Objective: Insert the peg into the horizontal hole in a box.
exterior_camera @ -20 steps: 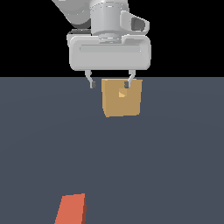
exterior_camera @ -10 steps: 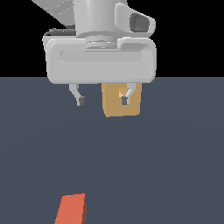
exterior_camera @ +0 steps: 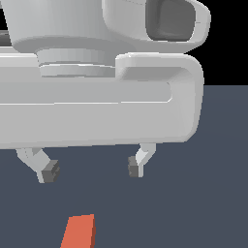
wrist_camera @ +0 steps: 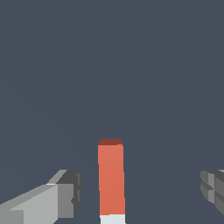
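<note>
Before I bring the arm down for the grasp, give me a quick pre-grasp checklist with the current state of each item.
1. Gripper open: ok, fingers spread wide in both views.
2. Nothing held: ok, the gap is empty.
3. Peg between the fingers: ok in the wrist view, it lies clearly nearer the left finger, touching neither.
4. Peg aligned for the grasp: ok, its long sides face the fingers.
5. Height above the peg: not ok yet, the fingers are apart from it and above it in the exterior view.
6. Box and hole position: cannot tell, the gripper body fills the exterior view and neither shows.
</note>
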